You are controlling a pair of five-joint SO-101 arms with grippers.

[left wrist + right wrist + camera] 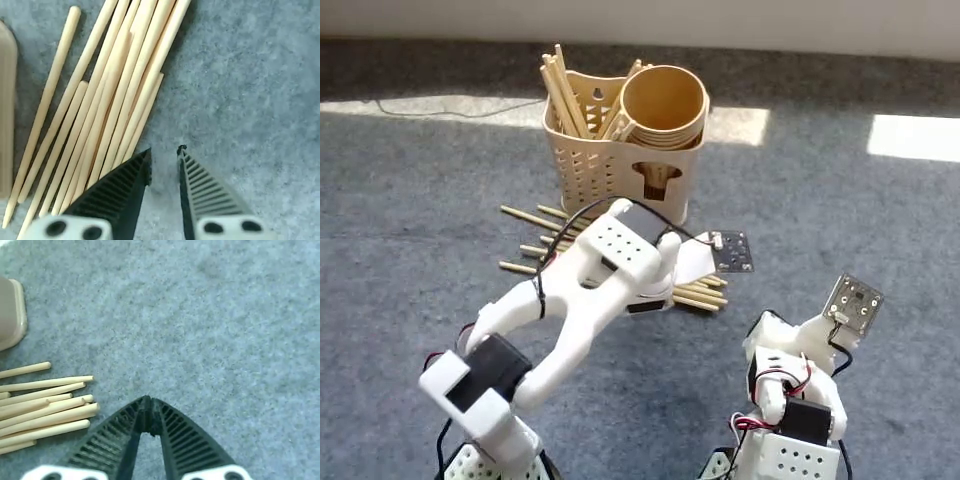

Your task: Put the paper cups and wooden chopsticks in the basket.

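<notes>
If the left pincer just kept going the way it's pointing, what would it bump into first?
Probably the grey carpet, just beside the loose chopsticks. The left pincer points at bare floor, though it might graze the nearest stick. Depth is unclear.

Grey carpet (pixel 410 200), bright sunlight patches (pixel 915 137), pale wall (pixel 720 18) beyond.

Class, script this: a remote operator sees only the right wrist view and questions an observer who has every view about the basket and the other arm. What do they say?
Operator: What is in the basket?
Observer: Stacked paper cups sit in the basket, with several standing chopsticks beside them.
Operator: Where is the left gripper?
Observer: The left gripper is open and empty, beside the loose chopsticks on the carpet.
</notes>
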